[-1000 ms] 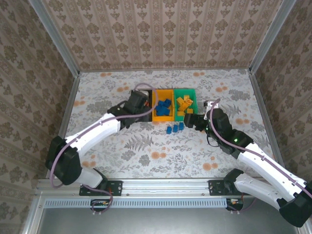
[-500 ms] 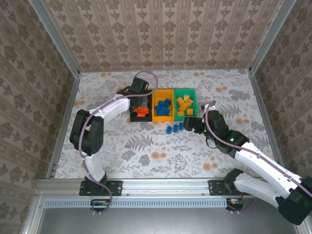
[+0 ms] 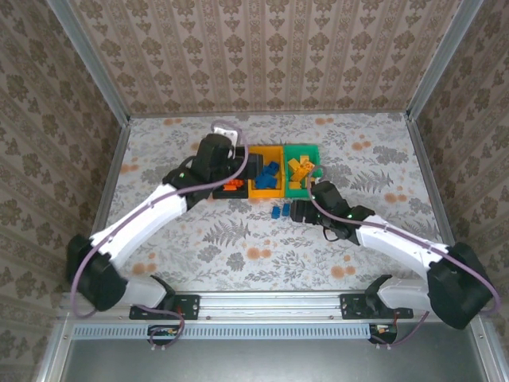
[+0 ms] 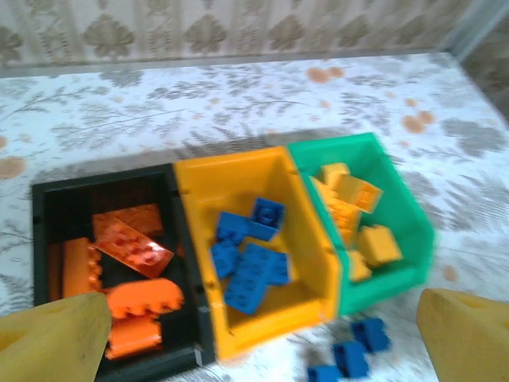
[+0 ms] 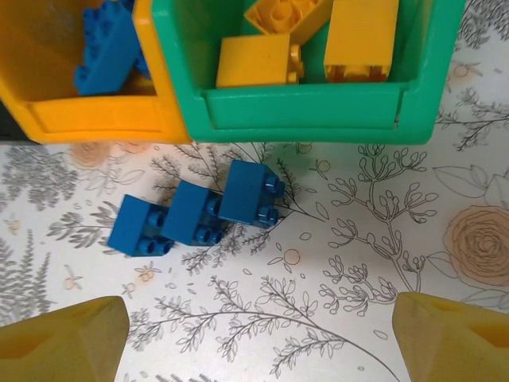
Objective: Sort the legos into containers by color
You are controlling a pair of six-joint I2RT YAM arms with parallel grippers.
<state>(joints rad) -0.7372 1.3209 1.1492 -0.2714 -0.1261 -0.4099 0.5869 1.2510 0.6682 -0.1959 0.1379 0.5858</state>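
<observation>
Three bins stand side by side. The black bin (image 4: 103, 175) holds red-orange legos (image 4: 131, 247), the yellow-orange bin (image 4: 310, 239) blue legos (image 4: 250, 263), and the green bin (image 4: 398, 278) yellow legos (image 4: 358, 195). My left gripper (image 4: 258, 350) hangs open and empty over the bins' near edge, seen from above at the black bin (image 3: 242, 169). Three blue legos (image 5: 191, 213) lie in a row on the table just in front of the yellow-orange bin (image 5: 95, 123) and the green bin (image 5: 302, 119). My right gripper (image 5: 258, 342) is open and empty, low over the table on their near side (image 3: 296, 211).
The flowered table (image 3: 238, 247) is bare to both sides of the bins. Papered walls with metal rails (image 3: 111, 175) close it in on three sides.
The left gripper has opened over the black bin. The right gripper has moved left, closer to the three blue legos on the table.
</observation>
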